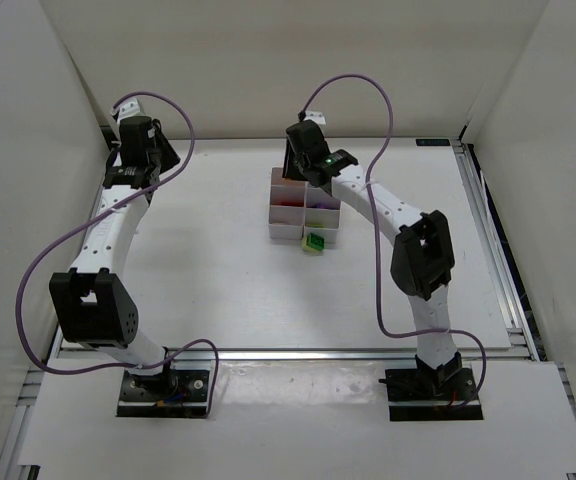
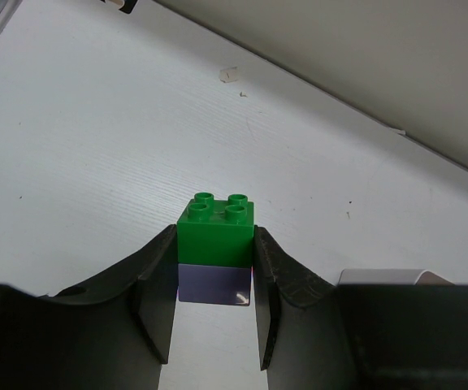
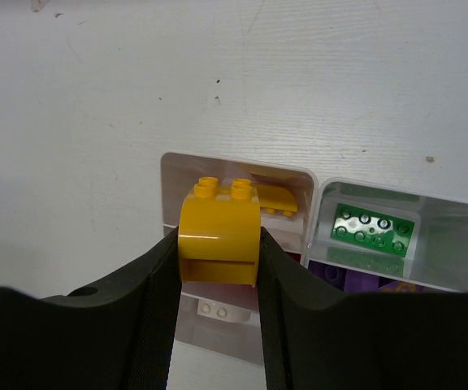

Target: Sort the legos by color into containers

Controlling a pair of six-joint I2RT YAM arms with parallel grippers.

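Observation:
My left gripper (image 2: 215,280) is shut on a green lego (image 2: 216,234) stacked on a pale purple lego (image 2: 214,284), held above bare table; in the top view it is at the far left back (image 1: 136,150). My right gripper (image 3: 218,256) is shut on a yellow-orange rounded lego (image 3: 219,237) and hovers over the back-left part of the containers (image 3: 315,185), shown in the top view (image 1: 308,152). The cells hold a yellow lego (image 3: 279,199), a green lego (image 3: 372,231) and purple legos (image 3: 340,276). Another green lego (image 1: 315,241) lies on the table by the containers' (image 1: 286,232) front right corner.
White walls enclose the table on the left, back and right. A metal rail (image 1: 498,260) runs along the right edge. Purple cables (image 1: 383,240) loop from both arms. A white piece (image 3: 214,309) lies in a nearer cell.

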